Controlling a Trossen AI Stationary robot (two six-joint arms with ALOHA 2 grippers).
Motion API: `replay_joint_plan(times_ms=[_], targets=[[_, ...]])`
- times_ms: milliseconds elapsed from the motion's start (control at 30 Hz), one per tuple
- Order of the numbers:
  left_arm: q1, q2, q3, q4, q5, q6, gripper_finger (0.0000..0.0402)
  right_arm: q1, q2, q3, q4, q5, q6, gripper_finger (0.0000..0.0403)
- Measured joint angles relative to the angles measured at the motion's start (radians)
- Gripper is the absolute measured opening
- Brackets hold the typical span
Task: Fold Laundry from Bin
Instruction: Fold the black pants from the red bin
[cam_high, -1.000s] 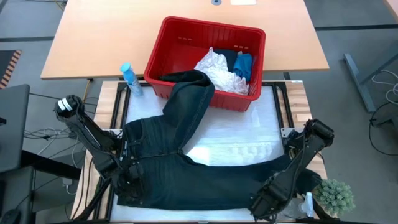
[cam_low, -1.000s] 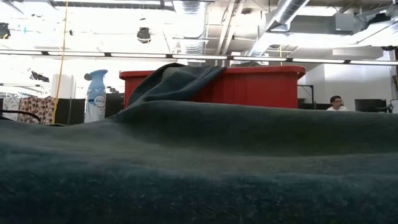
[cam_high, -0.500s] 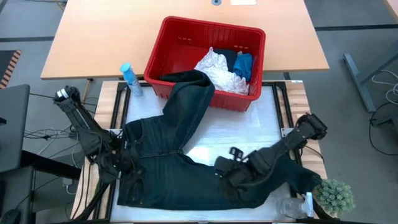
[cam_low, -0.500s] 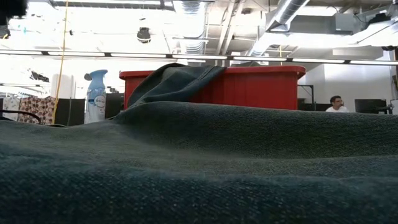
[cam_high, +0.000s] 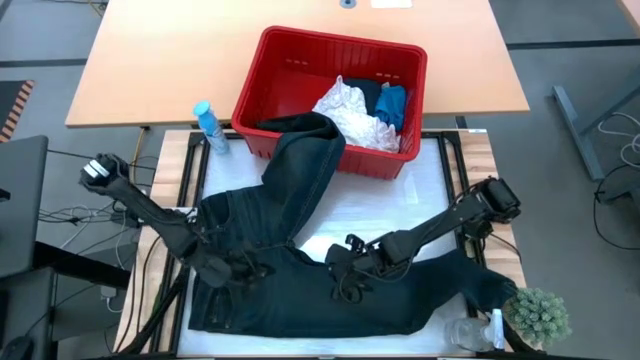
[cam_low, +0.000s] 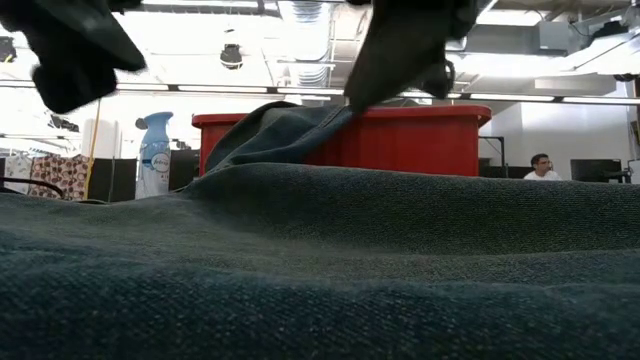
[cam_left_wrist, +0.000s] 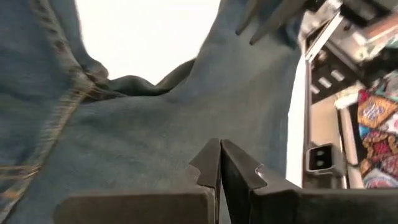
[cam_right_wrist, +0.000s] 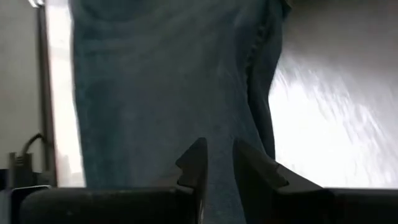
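You've got the dark jeans (cam_high: 300, 270) spread flat over the table (cam_high: 170, 155), one leg draped over the rim into the red bin (cam_high: 300, 70) — white and blue laundry (cam_high: 355, 112) inside. Left gripper (cam_high: 235, 268) fully closed over the upper leg. Right gripper (cam_high: 345, 275) mid-jeans, fingers slightly parted — can't tell if it's pinching denim.
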Motion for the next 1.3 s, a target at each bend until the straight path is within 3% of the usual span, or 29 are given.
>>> replay_joint_plan(times_ms=[200, 500, 767, 933, 1200, 1300], targets=[[0.052, 0.203, 0.000, 0.158, 0.152, 0.035, 0.0000, 0.003, 0.000, -0.089, 0.035, 0.001, 0.054, 0.0100], [0.059, 0.396, 0.001, 0.169, 0.257, -0.048, 0.0000, 0.034, 0.024, -0.187, 0.030, -0.041, 0.159, 0.0100], [0.059, 0.399, 0.002, 0.140, 0.296, -0.058, 0.0000, 0.070, 0.096, -0.180, -0.006, -0.151, 0.177, 0.0100], [0.059, 0.400, 0.003, 0.104, 0.331, -0.060, 0.0000, 0.094, 0.084, -0.179, -0.117, -0.159, 0.239, 0.0100], [0.058, 0.398, 0.003, 0.079, 0.322, -0.065, 0.0000, 0.102, -0.074, -0.187, -0.206, -0.159, 0.251, 0.0100], [0.057, 0.398, 0.003, 0.078, 0.315, -0.072, 0.0000, 0.098, -0.139, -0.186, -0.258, -0.066, 0.279, 0.0100]])
